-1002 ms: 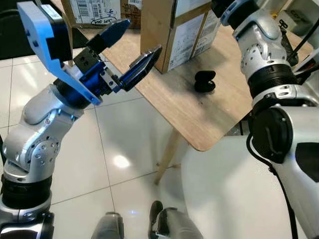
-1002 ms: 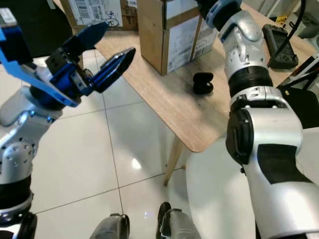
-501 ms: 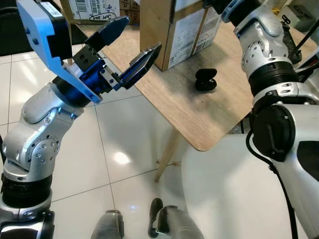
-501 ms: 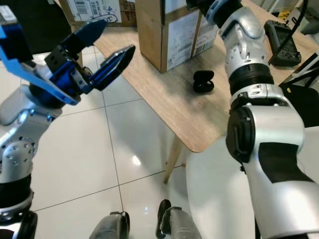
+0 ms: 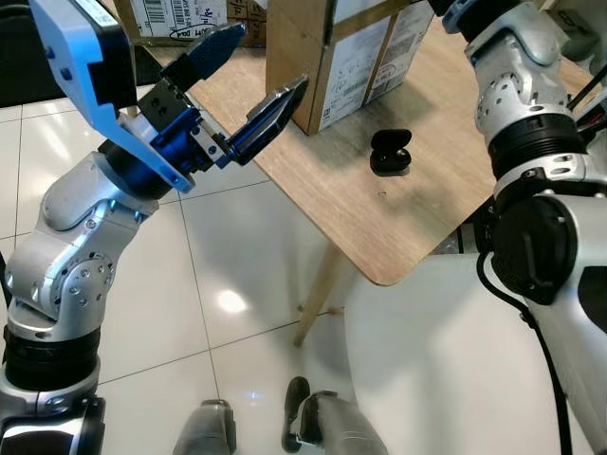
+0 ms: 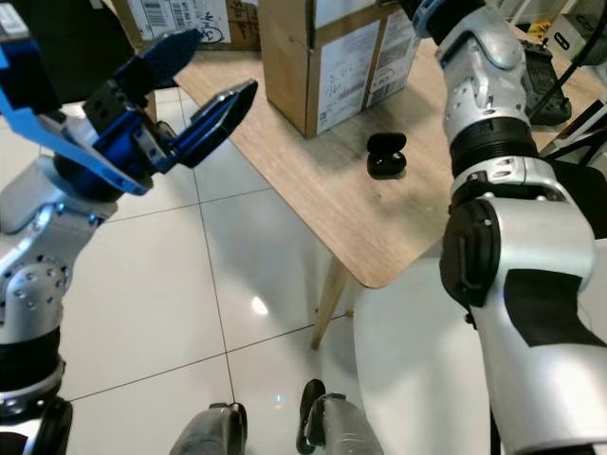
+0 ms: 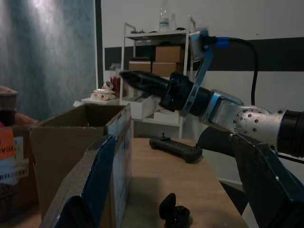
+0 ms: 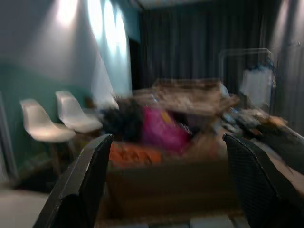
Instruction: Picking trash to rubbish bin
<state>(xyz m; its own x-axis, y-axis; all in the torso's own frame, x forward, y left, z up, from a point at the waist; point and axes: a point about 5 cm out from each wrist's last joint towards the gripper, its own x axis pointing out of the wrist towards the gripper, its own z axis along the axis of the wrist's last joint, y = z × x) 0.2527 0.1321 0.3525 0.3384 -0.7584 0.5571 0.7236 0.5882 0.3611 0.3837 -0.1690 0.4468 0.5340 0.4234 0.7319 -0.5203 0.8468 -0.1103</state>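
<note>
trash here looks to be the small black case (image 5: 390, 152) lying on the wooden desk (image 5: 360, 209) just beside a cardboard box (image 5: 322, 52). left gripper (image 5: 248, 90) hovers over the desk edge, jaws wide. left wrist view: case (image 7: 174, 213) below, right gripper (image 7: 142, 81) raised. right wrist view: blurred, jaws wide.

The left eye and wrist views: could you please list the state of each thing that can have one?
left gripper: open, holding nothing, raised by the table's edge.
right gripper: open, holding nothing, raised above the table.
earbud case: lid flipped open, lying on the wooden table.
cardboard box: top flaps open, standing on the table.
black handheld device: lying flat on the table.
</note>
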